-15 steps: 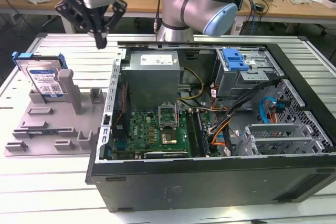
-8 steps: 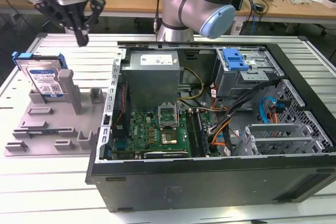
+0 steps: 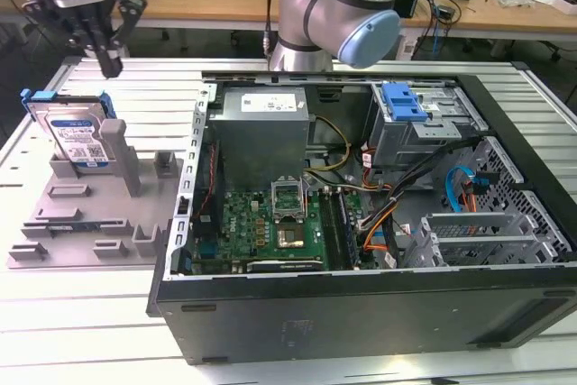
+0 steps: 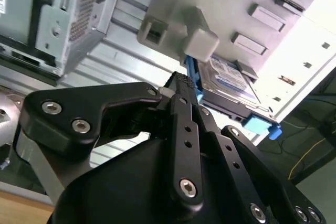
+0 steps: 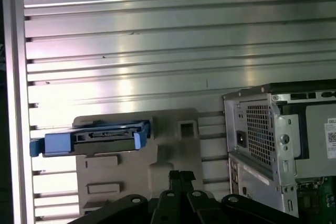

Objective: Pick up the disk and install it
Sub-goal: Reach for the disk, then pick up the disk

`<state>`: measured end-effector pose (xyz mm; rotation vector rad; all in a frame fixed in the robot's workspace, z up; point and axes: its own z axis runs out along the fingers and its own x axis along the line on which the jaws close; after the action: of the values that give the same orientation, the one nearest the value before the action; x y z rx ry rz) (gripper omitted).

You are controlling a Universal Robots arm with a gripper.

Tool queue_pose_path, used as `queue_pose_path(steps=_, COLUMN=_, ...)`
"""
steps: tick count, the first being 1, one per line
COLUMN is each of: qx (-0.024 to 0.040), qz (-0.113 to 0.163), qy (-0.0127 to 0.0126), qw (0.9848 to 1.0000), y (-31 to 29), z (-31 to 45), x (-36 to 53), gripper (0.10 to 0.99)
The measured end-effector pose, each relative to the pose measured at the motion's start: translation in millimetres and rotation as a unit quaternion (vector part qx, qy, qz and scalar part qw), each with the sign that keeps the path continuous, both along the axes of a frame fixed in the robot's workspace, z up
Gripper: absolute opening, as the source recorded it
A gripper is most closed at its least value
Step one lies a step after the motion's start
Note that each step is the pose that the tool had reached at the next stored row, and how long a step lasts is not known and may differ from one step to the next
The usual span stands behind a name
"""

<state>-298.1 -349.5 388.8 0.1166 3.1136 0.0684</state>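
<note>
Disk [image 3: 77, 132]: we see it standing on edge and tilted back in a slot of the grey fixture plate [image 3: 90, 223], at the exterior view's left. Its label faces the camera and the blue carrier frame runs round its edges. It sits outside the open computer case [image 3: 361, 313], just beside the case's wall.

Gripper [image 3: 109, 66]: it hangs above the disk's upper edge, near but apart from it, and holds nothing. In the first wrist view we see its fingertips [image 5: 174, 174] together, with the disk's top edge up and to the left of them.

The fixture plate and the case both rest on the slatted aluminium table [image 3: 72, 331]. Inside the case, a blue latch [image 3: 403, 101] sits atop the grey drive cage [image 3: 424, 132], well apart from the disk.
</note>
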Motion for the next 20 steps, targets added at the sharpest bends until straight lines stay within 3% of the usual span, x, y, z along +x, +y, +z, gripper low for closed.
queue_pose_path(steps=4, qx=0.0000, qz=0.000, qy=0.0000, qw=1.0000, y=6.6, z=-2.9, x=-24.8, gripper=0.106)
queue_pose_path(steps=6, qx=0.0000, qz=0.000, qy=0.0000, qw=1.0000, y=10.2, z=-4.0, x=-32.6, gripper=0.106)
queue_pose_path(steps=12, qx=0.0000, qz=0.000, qy=0.0000, qw=1.0000, y=31.4, z=-7.5, x=-56.7, gripper=0.106)
queue_pose_path(steps=20, qx=-0.0003, qz=0.000, qy=0.0000, qw=1.0000, y=31.4, z=-7.5, x=-56.7, gripper=0.106)
